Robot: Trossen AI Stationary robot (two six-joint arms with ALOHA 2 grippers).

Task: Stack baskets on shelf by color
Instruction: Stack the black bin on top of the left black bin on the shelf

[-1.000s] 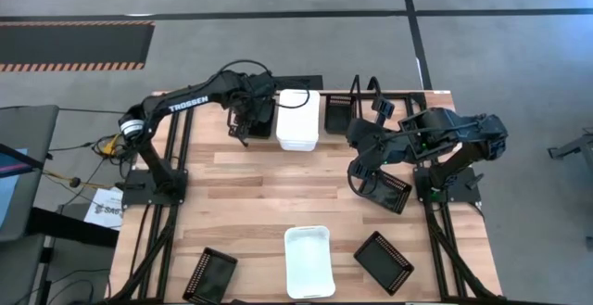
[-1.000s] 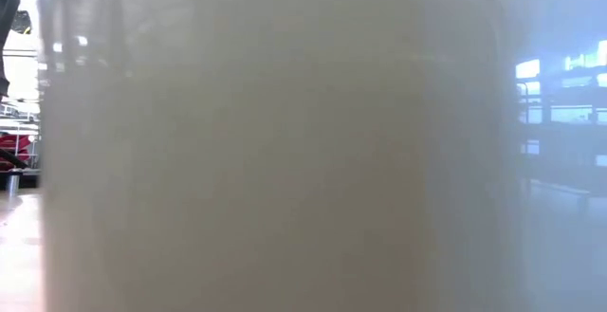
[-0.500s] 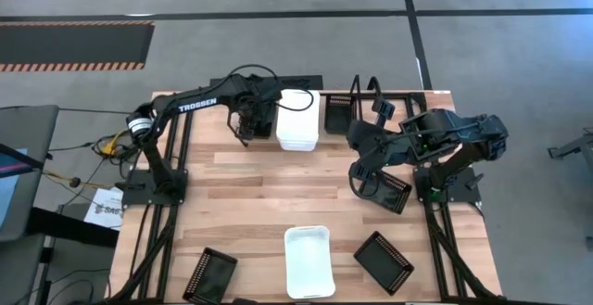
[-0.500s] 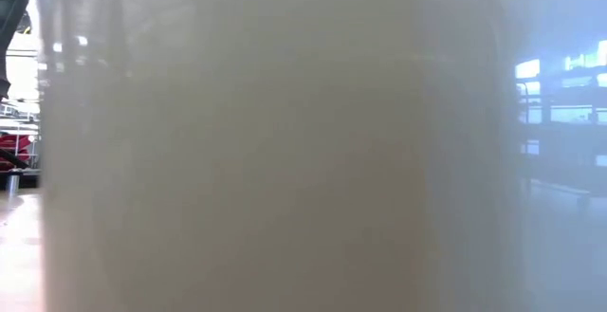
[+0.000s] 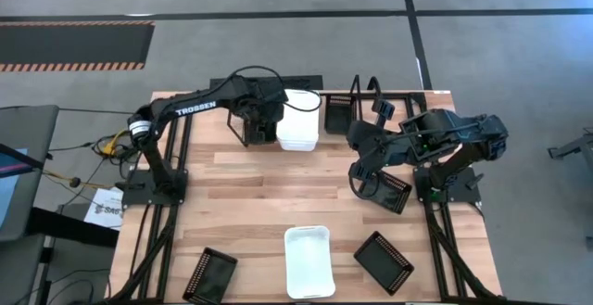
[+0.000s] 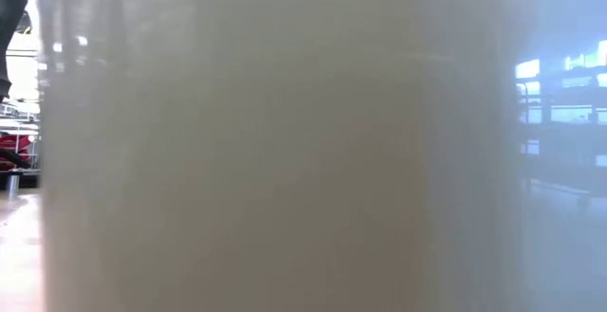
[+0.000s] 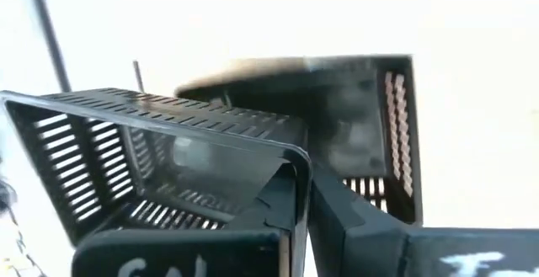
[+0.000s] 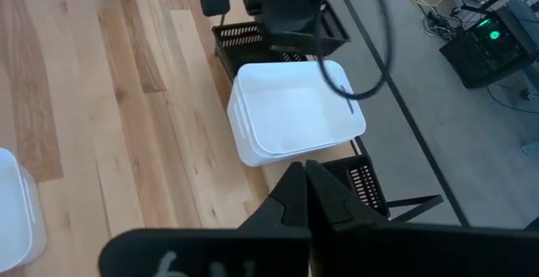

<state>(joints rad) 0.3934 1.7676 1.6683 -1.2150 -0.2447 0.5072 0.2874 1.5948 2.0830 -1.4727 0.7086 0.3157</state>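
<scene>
On the shelf [image 5: 371,96] at the table's far edge stands a stack of white baskets [image 5: 298,120]. To the left of that stack my left gripper [image 5: 259,124] is shut on a black mesh basket [image 7: 168,167], with a second black basket [image 7: 370,125] right behind it. My right gripper [image 8: 305,194] hangs over the table's right half, shut with nothing in it, pointing toward the white stack [image 8: 295,113]. A black basket [image 5: 389,192] lies on the table below the right arm. In the low view a white basket [image 6: 285,141] fills the picture. My left gripper pinches the black basket's wall at its rim [image 7: 292,166], by a corner. One finger [image 7: 268,222] is inside the basket and the other finger [image 7: 345,226] is outside. In the wrist view the basket sits tilted; whether its bottom rests on anything I cannot tell.
One black basket [image 5: 338,110] stands on the shelf right of the white stack. Near the front edge lie a white basket [image 5: 308,260] and two black baskets [image 5: 208,273] [image 5: 383,260]. Bare wood shows across the table's middle [image 5: 278,180].
My left gripper has shut on the black basket's wall beside the white stack, and its arm has shifted a little toward the table's right.
</scene>
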